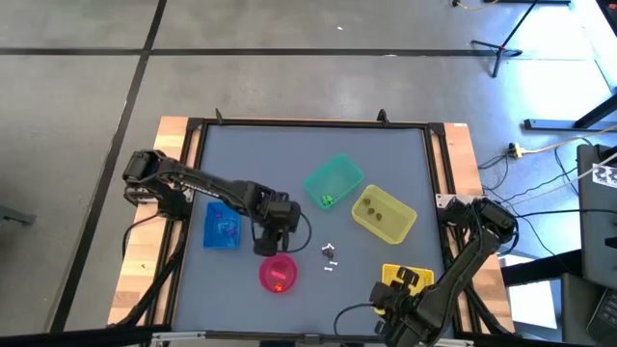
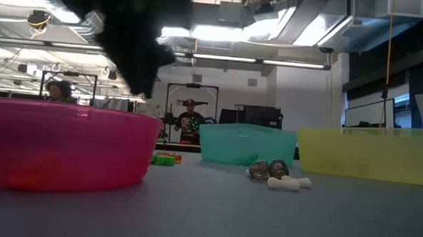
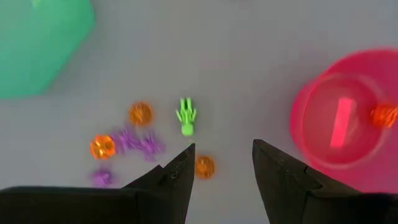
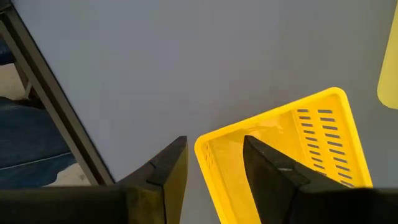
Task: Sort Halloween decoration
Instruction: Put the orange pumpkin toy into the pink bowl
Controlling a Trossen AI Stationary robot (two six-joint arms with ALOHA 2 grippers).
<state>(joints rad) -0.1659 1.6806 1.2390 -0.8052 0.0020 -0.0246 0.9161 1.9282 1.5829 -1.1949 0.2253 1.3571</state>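
The left gripper (image 3: 222, 163) hangs open and empty over a tight cluster of Halloween trinkets (image 3: 140, 140) on the desk (image 1: 289, 154) beside the pink bowl (image 3: 348, 134); closing here would meet only air. The right gripper (image 4: 214, 162), open and empty, hovers above the yellow basket's (image 4: 311, 149) rim, clear of it.

Two dark, jointed arms, matte black casings, black cables looping off the wrists. Left gripper (image 3: 222, 165): blunt, wedge-shaped black fingers. Right gripper (image 4: 214, 163): same dark, flat-faced, tapering fingers.
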